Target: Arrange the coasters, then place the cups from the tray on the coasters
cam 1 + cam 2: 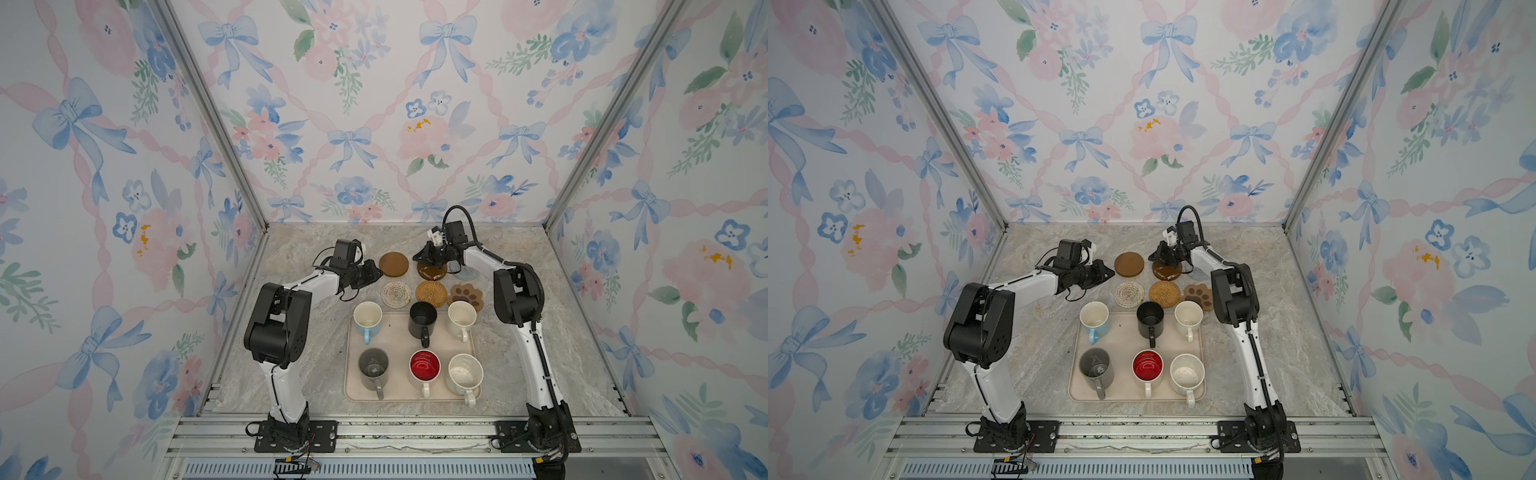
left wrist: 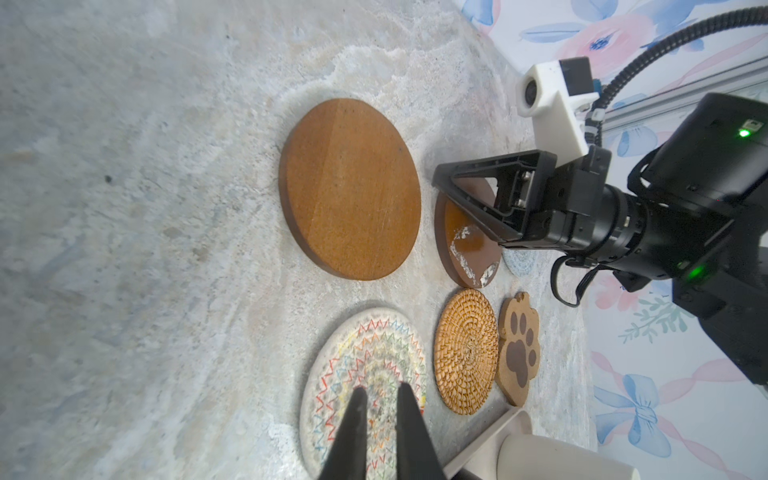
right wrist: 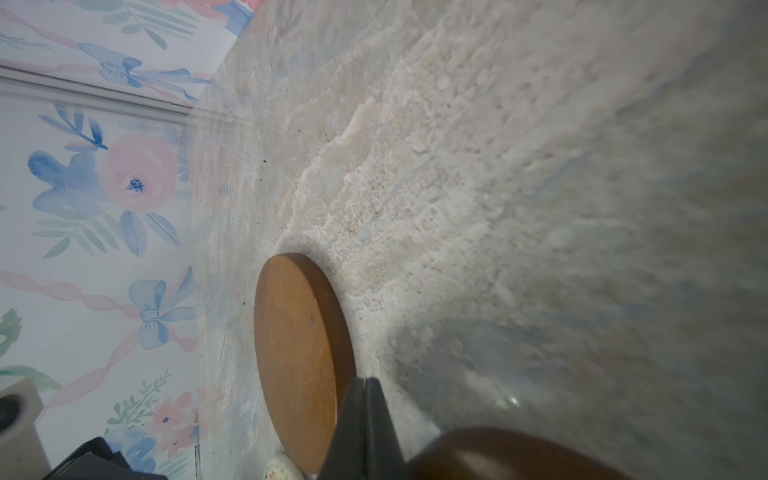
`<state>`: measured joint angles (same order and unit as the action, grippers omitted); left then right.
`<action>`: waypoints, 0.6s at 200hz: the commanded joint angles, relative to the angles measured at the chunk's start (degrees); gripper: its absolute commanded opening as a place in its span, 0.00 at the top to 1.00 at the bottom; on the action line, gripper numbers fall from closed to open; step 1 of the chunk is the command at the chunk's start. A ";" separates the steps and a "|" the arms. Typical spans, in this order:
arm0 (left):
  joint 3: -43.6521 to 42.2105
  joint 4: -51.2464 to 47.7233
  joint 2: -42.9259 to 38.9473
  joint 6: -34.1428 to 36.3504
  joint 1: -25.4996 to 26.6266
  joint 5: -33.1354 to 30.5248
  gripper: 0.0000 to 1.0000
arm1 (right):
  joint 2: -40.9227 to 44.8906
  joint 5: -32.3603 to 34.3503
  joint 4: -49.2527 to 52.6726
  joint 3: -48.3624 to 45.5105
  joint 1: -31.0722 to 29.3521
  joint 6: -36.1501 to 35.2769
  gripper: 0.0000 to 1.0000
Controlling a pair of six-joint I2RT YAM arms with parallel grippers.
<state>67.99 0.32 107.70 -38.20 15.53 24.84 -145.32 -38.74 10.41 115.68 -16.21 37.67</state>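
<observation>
We see a stone-look worktop (image 1: 320, 370) with flowery walls (image 1: 374, 124) on three sides. The tray (image 1: 398, 395) sits near the front edge. All six cups stand in it, open side up. At the back are the light blue cup (image 1: 368, 319), black cup (image 1: 422, 319) and cream cup (image 1: 461, 318). In front are the grey cup (image 1: 373, 368), red-inside cup (image 1: 424, 365) and speckled cup (image 1: 464, 373).

Just behind the tray, six coasters lie flat in two rows. The near row has the crochet coaster (image 1: 395, 293), rattan coaster (image 1: 431, 293) and paw coaster (image 1: 467, 296). The far row has the plain brown disc (image 1: 393, 264), glossy disc (image 1: 434, 272) and grey-blue coaster (image 1: 469, 273), partly hidden.

The left pincer (image 2: 380, 395) hangs by the rows' left end, its fingers a little apart, holding nothing. The right pincer (image 3: 366, 380) is over the glossy disc, squeezed tight, holding nothing.

Bare worktop lies on both sides of the tray and behind the coasters.
</observation>
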 commanded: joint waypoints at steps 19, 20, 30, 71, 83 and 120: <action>1.44 0.47 -3.33 0.93 -0.11 -0.91 0.87 | 11.88 -1.31 -20.12 -11.37 2.91 7.31 1.00; 1.45 0.47 -3.35 0.93 -0.09 -0.92 0.87 | 12.06 -1.36 -20.19 -11.62 2.97 7.32 1.00; 1.45 0.47 -3.82 1.08 0.19 -1.01 0.87 | 14.14 -1.61 -20.90 -14.11 3.45 7.34 1.00; 0.33 0.38 -6.21 2.50 1.35 -2.76 0.87 | 23.08 0.80 -10.44 -22.45 4.43 -0.83 1.00; -0.13 0.23 -6.75 2.69 1.67 -3.22 0.88 | 25.21 4.36 -2.85 -23.07 4.11 -7.79 1.00; -1.36 -0.41 -7.07 3.05 2.78 -4.10 0.88 | 27.28 12.44 14.48 -24.46 4.03 -17.81 1.00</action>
<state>68.14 0.34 101.80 -36.73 17.61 21.98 -119.44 -32.08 10.15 93.56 -12.05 29.26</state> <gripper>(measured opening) 0.119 0.045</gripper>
